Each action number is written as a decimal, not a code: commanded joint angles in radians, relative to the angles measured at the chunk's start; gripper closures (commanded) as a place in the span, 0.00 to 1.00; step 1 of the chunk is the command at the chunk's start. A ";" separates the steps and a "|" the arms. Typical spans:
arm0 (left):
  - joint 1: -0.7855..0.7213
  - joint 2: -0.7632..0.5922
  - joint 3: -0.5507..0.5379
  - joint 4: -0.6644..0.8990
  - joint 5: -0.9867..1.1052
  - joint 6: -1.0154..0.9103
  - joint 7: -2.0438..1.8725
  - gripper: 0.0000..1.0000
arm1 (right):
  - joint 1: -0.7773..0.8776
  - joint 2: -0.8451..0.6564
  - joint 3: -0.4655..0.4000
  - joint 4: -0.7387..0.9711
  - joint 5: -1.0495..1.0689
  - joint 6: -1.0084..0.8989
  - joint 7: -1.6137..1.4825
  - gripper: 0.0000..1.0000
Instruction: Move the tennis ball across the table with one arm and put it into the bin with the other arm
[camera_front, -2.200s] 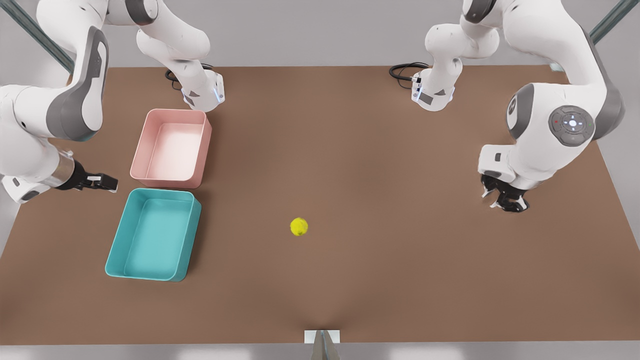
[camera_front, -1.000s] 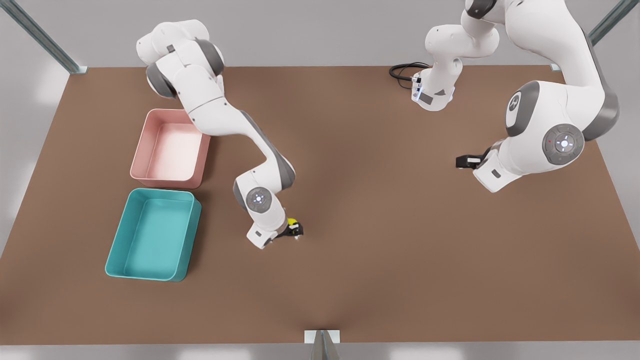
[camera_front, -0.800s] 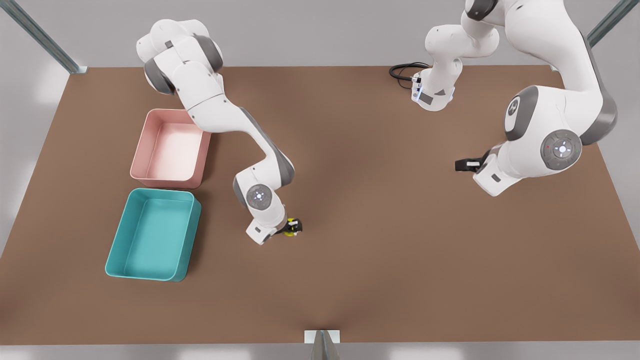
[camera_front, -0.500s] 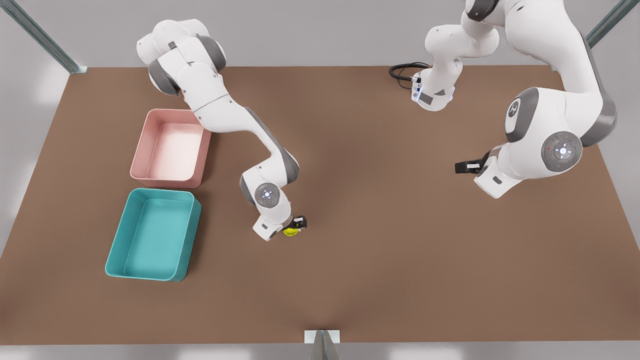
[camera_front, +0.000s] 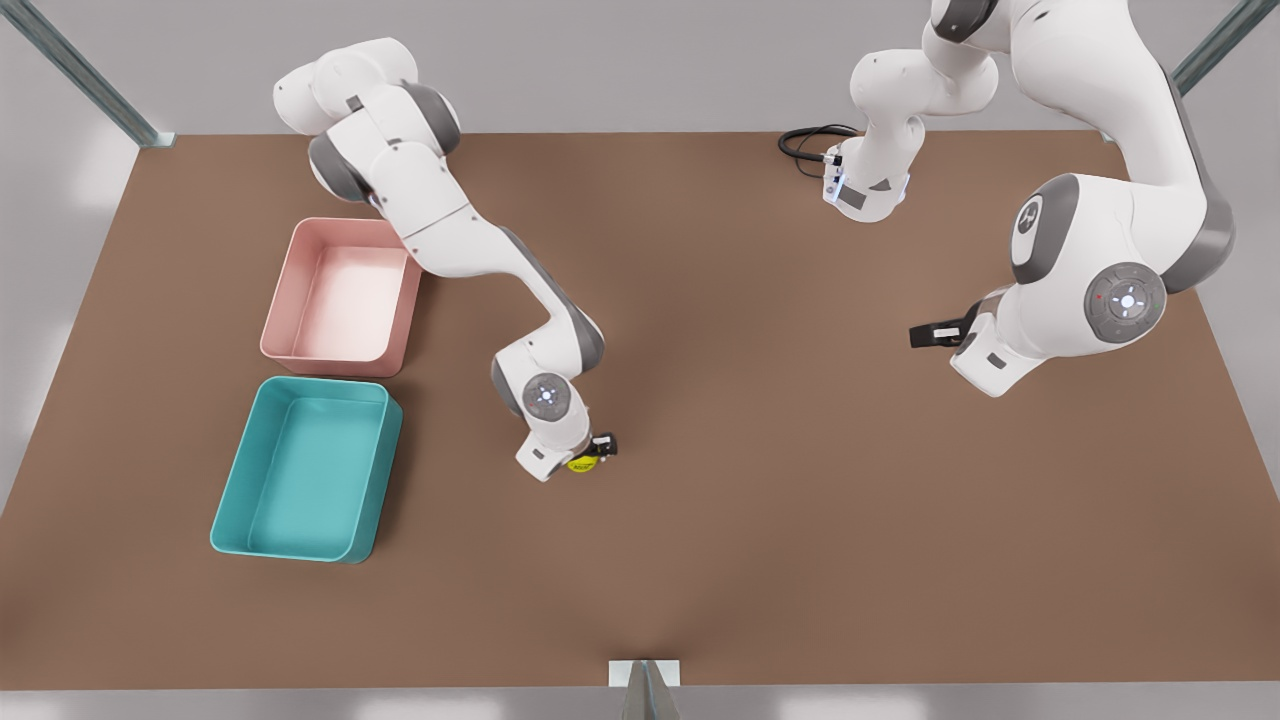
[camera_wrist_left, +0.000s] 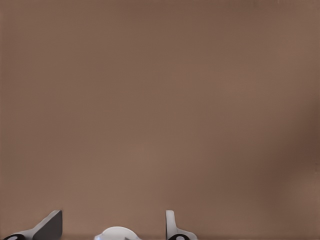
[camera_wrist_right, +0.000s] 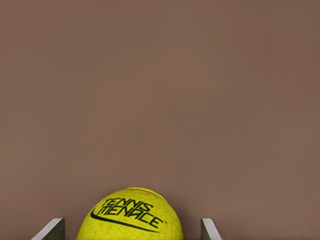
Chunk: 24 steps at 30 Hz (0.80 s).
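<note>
The right claw (camera_front: 590, 458) sits around the tennis ball (camera_front: 581, 463) mid-counter (camera_front: 760, 520), its fingers (camera_wrist_right: 52, 229) flanking the ball with gaps on both sides, so I cannot tell whether it grips; lifting now could let the ball roll off. The left claw (camera_front: 925, 332) waits spread apart, well away. The teal bin (camera_front: 232, 505) and pink tub (camera_front: 283, 290) hold nothing.

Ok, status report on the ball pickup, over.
Right pincer open, straddling tennis ball on table. Left pincer open, waiting. Teal bin empty; pink tub beside it.
</note>
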 joint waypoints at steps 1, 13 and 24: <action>0.000 -0.001 0.000 0.000 0.000 -0.001 -0.030 0.00 | 0.002 0.004 0.000 0.000 0.001 0.014 0.007 0.00; -0.003 -0.001 -0.002 0.000 0.000 0.001 -0.032 0.00 | 0.008 0.017 0.000 -0.018 -0.001 0.024 0.004 0.00; -0.002 0.000 -0.002 0.000 0.000 0.003 -0.030 0.00 | -0.062 -0.034 0.000 -0.007 0.007 0.012 -0.016 0.34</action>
